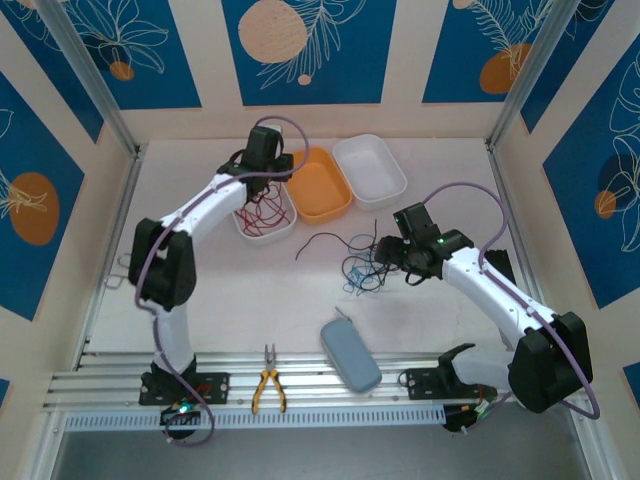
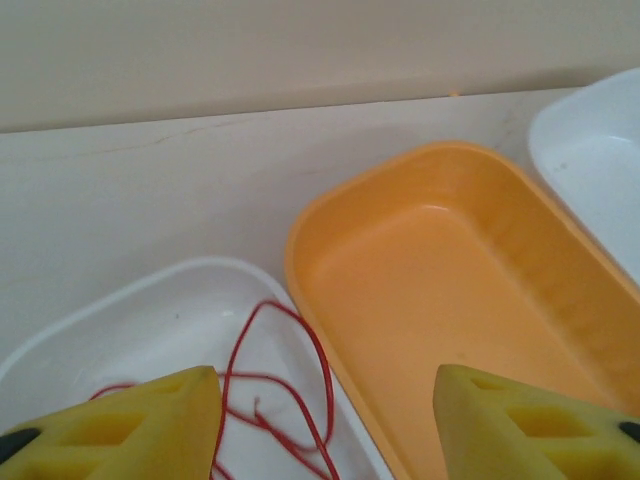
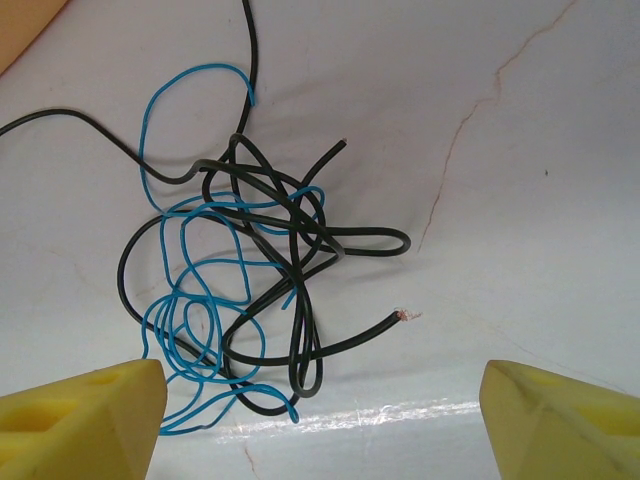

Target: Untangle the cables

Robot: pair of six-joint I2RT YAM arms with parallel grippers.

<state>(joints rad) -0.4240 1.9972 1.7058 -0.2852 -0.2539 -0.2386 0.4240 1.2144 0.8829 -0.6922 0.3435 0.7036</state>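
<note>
Red cables [image 1: 262, 215] lie loose in a white tray [image 1: 283, 232]. My left gripper [image 1: 268, 172] hovers over that tray's far end. In the left wrist view it [image 2: 325, 420] is open, with the red cable [image 2: 324, 374] below the gap and nothing between the yellow pads. A tangle of black and light blue cables [image 1: 362, 268] lies on the table in the middle. My right gripper [image 1: 392, 252] hangs open just right of it. In the right wrist view the black cable [image 3: 356, 336] and blue cable [image 3: 205, 67] are knotted together ahead of that gripper [image 3: 320, 420].
An orange tray [image 1: 320, 190] and a second white tray [image 1: 370, 168] stand at the back. The orange tray [image 2: 450, 290] is right beside the left fingers. Yellow-handled pliers [image 1: 267, 388] and a grey-blue case [image 1: 350, 355] lie by the near rail.
</note>
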